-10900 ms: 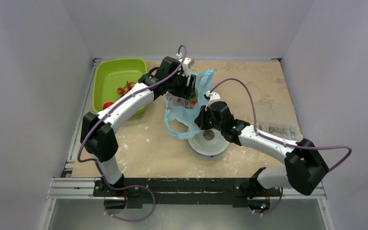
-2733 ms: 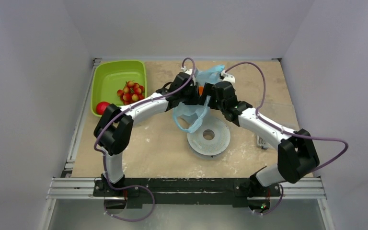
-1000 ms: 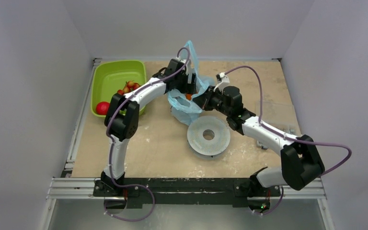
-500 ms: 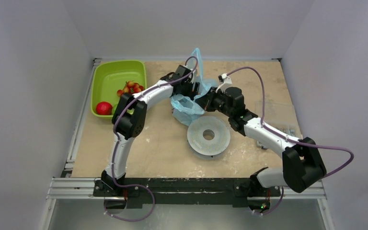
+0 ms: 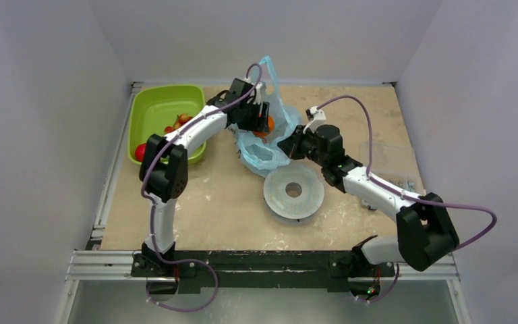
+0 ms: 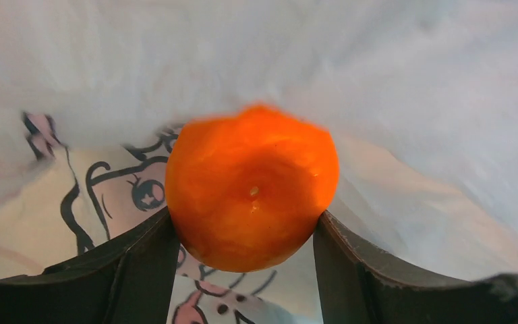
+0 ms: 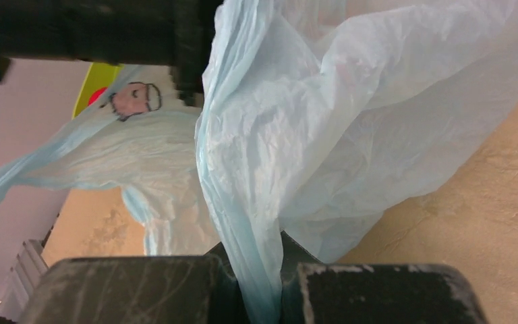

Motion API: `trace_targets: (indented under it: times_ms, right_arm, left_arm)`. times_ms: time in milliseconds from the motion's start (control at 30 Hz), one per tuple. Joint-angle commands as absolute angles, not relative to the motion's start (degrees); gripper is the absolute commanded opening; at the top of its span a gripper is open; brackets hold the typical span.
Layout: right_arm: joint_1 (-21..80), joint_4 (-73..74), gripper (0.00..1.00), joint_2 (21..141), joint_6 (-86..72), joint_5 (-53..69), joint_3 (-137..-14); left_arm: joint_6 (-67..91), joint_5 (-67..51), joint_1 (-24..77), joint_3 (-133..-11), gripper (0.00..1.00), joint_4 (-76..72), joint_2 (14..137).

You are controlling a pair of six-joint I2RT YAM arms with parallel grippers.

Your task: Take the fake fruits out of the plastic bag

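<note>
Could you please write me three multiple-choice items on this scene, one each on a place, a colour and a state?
1. Where on the table is the lime-green tray?
A) far left corner
B) near right corner
C) centre

2. What colour is the fruit in the left pincer?
A) green
B) orange
C) purple

3. What state is the right pincer in?
A) wide open
B) shut on the plastic bag
C) shut on a spoon

Answers:
1 A, the top view shows it at the far left.
2 B, the left wrist view shows it orange.
3 B, the right wrist view shows bag film pinched there.
</note>
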State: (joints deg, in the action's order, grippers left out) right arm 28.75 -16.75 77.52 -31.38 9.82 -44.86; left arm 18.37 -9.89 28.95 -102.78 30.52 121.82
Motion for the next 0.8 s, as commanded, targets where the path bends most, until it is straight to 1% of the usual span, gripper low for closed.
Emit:
trace_targets:
  times_ms: [0, 133, 267, 433, 633, 767]
  right_arm:
    - [29.0, -17.9, 0.0, 78.4, -27.8, 9.2, -44.4]
    - [31.5, -17.9, 0.0, 80.2, -26.3, 8.8, -44.8]
    - [34.4, -16.2, 0.0, 81.7, -25.1, 4.6, -46.0]
    - [34.6, -13.7, 0.0, 83.4, -27.1, 0.2, -47.5]
    - [34.5, -11.7, 0.0, 84.5, -30.4, -1.5, -49.0]
    - [33.7, -10.1, 0.0, 84.3, -32.7, -0.3, -50.9]
  left_arm:
    - [18.0, -14.1, 28.6, -99.8, 0.0, 28.5, 111.5]
    - [19.2, -18.0, 28.3, -97.0, 0.0, 28.1, 107.6]
    - [20.7, -22.2, 28.2, -93.6, 0.0, 27.2, 104.0]
    - [20.7, -24.3, 28.0, -89.0, 0.0, 27.9, 97.8]
    - [18.8, -23.9, 25.3, -82.0, 0.0, 31.3, 86.5]
    - [17.8, -24.5, 21.0, -79.4, 0.0, 35.2, 78.0]
